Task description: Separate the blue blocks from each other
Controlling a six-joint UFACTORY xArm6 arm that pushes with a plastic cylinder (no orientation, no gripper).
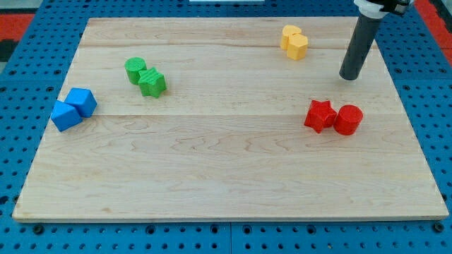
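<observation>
Two blue blocks lie touching at the view's left edge of the wooden board: a blue cube and, just below-left of it, a blue wedge-like block. My tip is at the end of the dark rod in the view's upper right, far from the blue blocks. It stands right of the yellow blocks and above the red ones, touching none.
A green cylinder touches a green star at upper left. Two yellow blocks sit together near the top. A red star touches a red cylinder at the right. Blue pegboard surrounds the board.
</observation>
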